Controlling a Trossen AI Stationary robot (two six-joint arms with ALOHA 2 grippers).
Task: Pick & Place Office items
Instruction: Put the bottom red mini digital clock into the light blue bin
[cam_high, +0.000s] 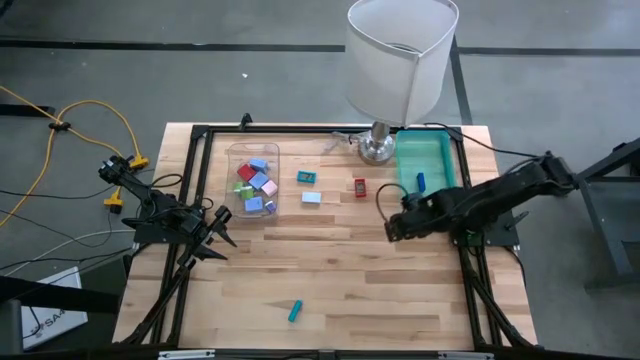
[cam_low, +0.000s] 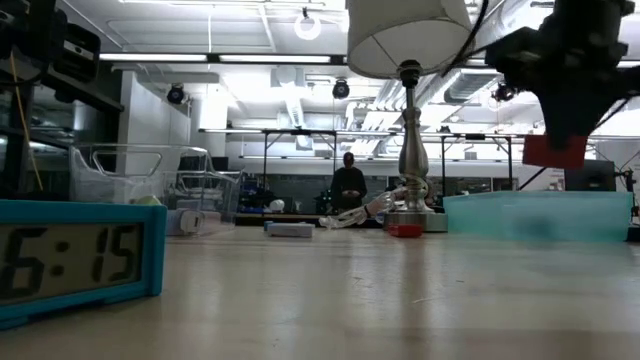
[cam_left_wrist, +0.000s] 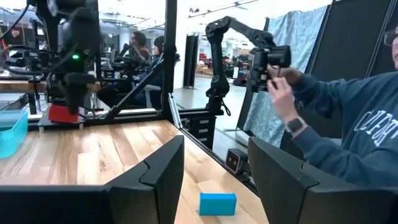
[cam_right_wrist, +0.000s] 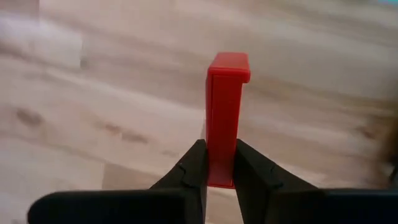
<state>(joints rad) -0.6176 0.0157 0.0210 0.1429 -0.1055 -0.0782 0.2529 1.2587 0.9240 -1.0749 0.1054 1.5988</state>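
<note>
Risk here centres on the small red rectangular plastic piece (cam_right_wrist: 227, 118), which is pinched by its lower end between the two dark fingers of the right gripper (cam_right_wrist: 219, 163), most of its length standing free beyond the fingertips. In the low view the piece (cam_low: 554, 150) is seen hanging clear above the wooden table (cam_high: 340, 270), near the teal plastic tray (cam_high: 425, 160). With so short a bite, the piece could be levered out or twisted by any quick swing or by a brush against the tray's wall; a release made too high could let it bounce out.

Room around it is fair: bare wood lies below and toward the table's middle. Closer in, a second red piece (cam_high: 359, 186) lies on the table just beside the gripper, and the metal base of the white-shaded lamp (cam_high: 377, 148) stands just beside the tray's far left corner, so a wide sweep there could knock it. The black frame rail (cam_high: 462, 190) runs along the tray's outer side.

The left gripper (cam_high: 222, 232) waits at the table's left side, near the clear plastic bin (cam_high: 252, 180), its fingers parted around nothing.
</note>
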